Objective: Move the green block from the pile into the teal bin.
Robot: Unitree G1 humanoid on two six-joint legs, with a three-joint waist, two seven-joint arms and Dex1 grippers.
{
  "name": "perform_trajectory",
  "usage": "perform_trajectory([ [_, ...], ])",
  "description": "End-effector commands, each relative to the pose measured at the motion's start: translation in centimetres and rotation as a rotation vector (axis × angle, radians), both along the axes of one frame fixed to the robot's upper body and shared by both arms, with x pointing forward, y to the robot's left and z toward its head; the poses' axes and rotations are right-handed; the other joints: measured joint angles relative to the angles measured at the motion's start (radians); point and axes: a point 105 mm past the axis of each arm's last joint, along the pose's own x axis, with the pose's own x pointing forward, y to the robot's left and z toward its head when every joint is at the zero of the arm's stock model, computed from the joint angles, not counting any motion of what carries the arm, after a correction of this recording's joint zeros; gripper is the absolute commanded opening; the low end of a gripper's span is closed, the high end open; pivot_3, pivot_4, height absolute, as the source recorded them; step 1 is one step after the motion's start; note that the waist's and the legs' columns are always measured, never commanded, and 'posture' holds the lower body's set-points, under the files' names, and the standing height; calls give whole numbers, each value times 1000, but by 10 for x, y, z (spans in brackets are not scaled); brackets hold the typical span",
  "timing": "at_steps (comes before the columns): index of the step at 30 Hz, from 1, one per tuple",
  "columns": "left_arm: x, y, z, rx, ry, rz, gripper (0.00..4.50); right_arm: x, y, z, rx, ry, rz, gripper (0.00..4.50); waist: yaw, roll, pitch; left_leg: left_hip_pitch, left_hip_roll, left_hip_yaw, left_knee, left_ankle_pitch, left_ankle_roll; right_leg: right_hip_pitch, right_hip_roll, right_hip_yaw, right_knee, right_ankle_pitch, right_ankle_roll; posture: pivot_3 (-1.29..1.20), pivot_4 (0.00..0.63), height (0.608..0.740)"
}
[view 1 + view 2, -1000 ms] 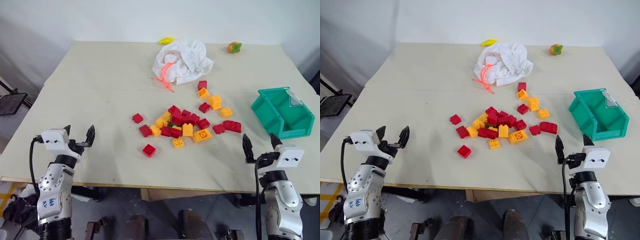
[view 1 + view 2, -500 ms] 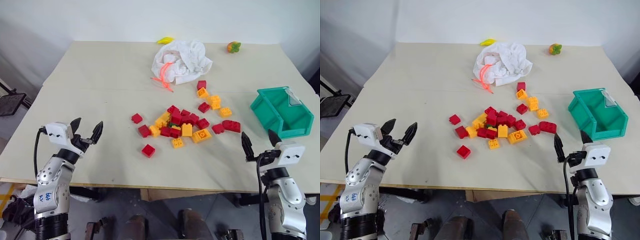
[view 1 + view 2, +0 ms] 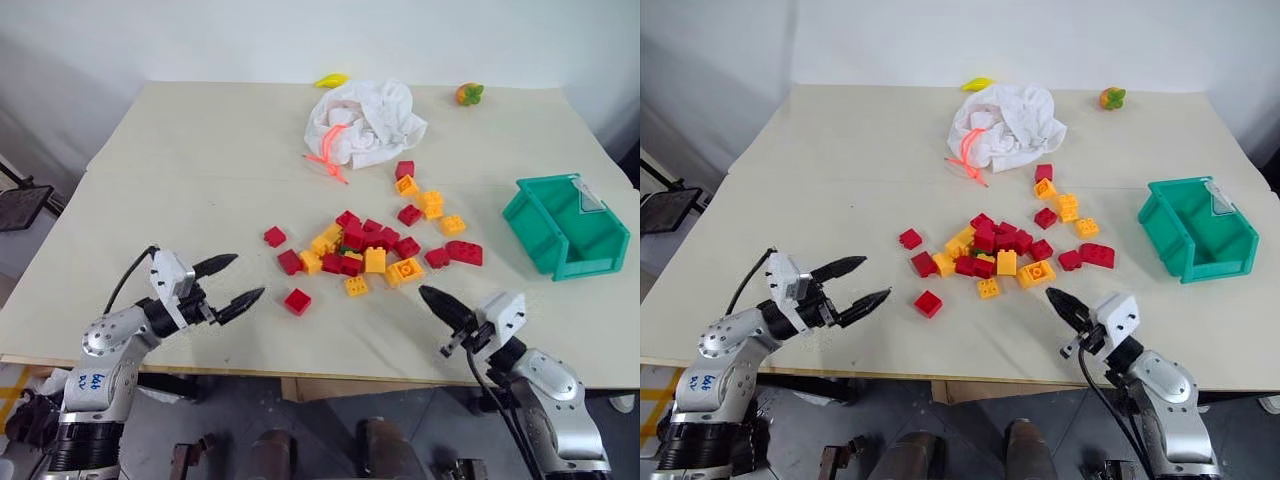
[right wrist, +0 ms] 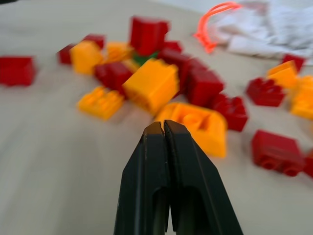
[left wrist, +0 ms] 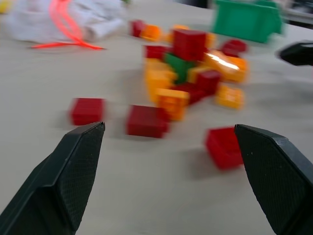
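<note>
The green block (image 5: 179, 65) sits buried in the middle of the pile (image 3: 372, 247), hemmed by yellow bricks on one side and red ones on the other, with a tall red brick just behind it — little more than one face of it shows. It looks like a small hard plastic brick: light, stiff, smooth-sided and a bit slippery, not fragile, so I judge a pinch across two opposite flat sides would hold best, and neighbours may need nudging aside before those sides are free. Taking the pile as the clock centre in the head view, the left tool (image 3: 231, 279) hovers over the desk (image 3: 200, 160) at about eight o'clock, well apart from the block, its two black fingers spread wide and holding nothing, pointing toward the bricks. The right tool (image 3: 436, 299) is at about five o'clock, nearer the pile's edge but short of it, fingers pressed together and empty — it would have to reopen before any grasp. The teal bin (image 3: 555, 250) stands at roughly three o'clock, well clear of the pile, open side up.
</note>
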Motion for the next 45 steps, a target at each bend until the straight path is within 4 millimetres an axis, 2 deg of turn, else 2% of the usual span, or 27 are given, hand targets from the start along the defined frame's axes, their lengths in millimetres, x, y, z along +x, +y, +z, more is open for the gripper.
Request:
perform_trajectory([
  [1, -13, -6, 24, -2, -70, -143, 4500, -11, -22, 8, -64, -2, 41, 9, 1, 0, 0, 0, 0, 0, 0, 0, 0, 1, 0, 0, -1, 0, 0, 0, 150, 740],
  [6, -26, -9, 37, 30, -81, -264, 4500, -14, -53, 13, -145, 14, 43, 9, 1, 0, 1, 8, 2, -3, -5, 0, 0, 12, -1, -2, -11, 2, -2, 0, 150, 740],
  [8, -26, -4, 38, 33, -67, -271, 4500, -13, -62, 16, -168, 12, 36, 9, 0, 1, 1, 14, 2, -1, -11, 0, 1, 17, -1, -2, -14, 2, -2, 0, 150, 740],
  [13, -21, 15, 34, 91, -47, -212, 4500, -8, -79, 27, -227, 24, 18, 9, -1, 2, 2, 15, 4, -1, -13, 0, 1, 17, 0, -2, -15, 2, -2, 0, 150, 740],
  [17, -18, 29, 26, 111, -47, -153, 4500, 0, -52, 37, -182, 12, 91, 9, -2, 2, 2, 15, 4, -1, -13, 0, 1, 17, 0, -2, -16, 2, -2, 0, 150, 740],
  [19, -21, 32, 25, 101, -18, -156, 4500, -1, -23, 33, -218, 68, 205, 9, -2, 2, 2, 14, 4, -1, -13, 0, 1, 16, 0, -2, -16, 2, -2, 0, 150, 740],
  [22, -24, 32, 21, 125, -2, -170, 4500, 1, 29, 42, -172, 145, 382, 9, -5, 2, 2, 14, 5, -1, -13, 0, 0, 15, -1, -2, -16, 2, -2, 0, 150, 740],
  [24, -22, 33, 20, 127, -7, -162, 4500, 12, 52, 51, -117, 142, 422, 9, -2, 2, 2, 13, 5, -1, -13, 1, 0, 14, -1, -2, -16, 3, -2, 0, 150, 740],
  [29, -13, 30, 19, 119, -37, -127, 4500, 49, 100, 47, -121, 128, 405, 9, 0, 2, 2, 11, 4, -4, -13, 1, 0, 13, -1, -3, -17, 3, -3, 0, 150, 740],
  [33, 1, 36, 26, 42, -85, 21, 4500, 79, 132, 48, -85, 111, 346, 9, -2, 2, 2, 7, 3, -4, -13, 1, 0, 8, -1, -5, -16, 3, -2, 0, 150, 740],
  [36, 4, 42, 25, -29, -88, 114, 4500, 105, 136, 54, -50, 83, 227, 9, -8, 2, 2, 6, 3, -4, -13, 1, -1, 6, -1, -6, -16, 3, -2, 0, 150, 740],
  [38, -1, 39, 22, -34, -75, 107, 4500, 113, 130, 59, -15, 85, 208, 9, -13, 2, 2, 6, 2, -4, -13, 1, -1, 6, -1, -6, -15, 3, -2, 0, 150, 740],
  [42, -4, 34, 18, -33, -64, 102, 4500, 141, 97, 69, 45, 84, 85, 9, -16, 2, 2, 4, 2, -6, -12, 1, 0, 6, -1, -9, -16, 3, -2, 0, 150, 740],
  [45, 0, 32, 19, -39, -70, 105, 4500, 152, 86, 56, -16, 113, 34, 9, -24, 2, 2, 3, 2, -7, -12, 1, 0, 7, -1, -10, -16, 3, -2, 0, 150, 740],
])
